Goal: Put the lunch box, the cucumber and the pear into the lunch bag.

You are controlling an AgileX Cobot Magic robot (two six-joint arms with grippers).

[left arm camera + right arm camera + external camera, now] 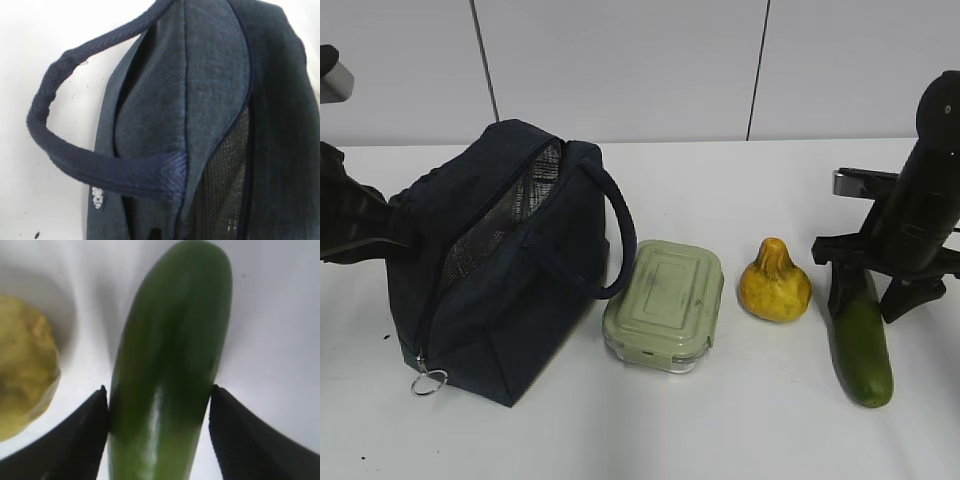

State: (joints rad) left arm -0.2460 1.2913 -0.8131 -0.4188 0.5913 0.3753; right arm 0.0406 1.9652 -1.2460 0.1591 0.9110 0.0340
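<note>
The navy lunch bag (510, 270) lies tilted on the left with its zipper open and its dark grey mesh showing. It fills the left wrist view (210, 100). My left arm (345, 215) reaches to the bag's left side, and its fingers are hidden. The sage-lidded lunch box (663, 303) sits right of the bag. The yellow pear (775, 285) stands beside it and also shows in the right wrist view (22, 370). The dark green cucumber (863, 350) lies on the table at the right. My right gripper (159, 390) straddles it, with both fingertips touching its sides.
The bag's looped handle (615, 235) arches toward the lunch box. The metal ring pull (428, 382) hangs at the bag's front corner. A white wall stands behind the table.
</note>
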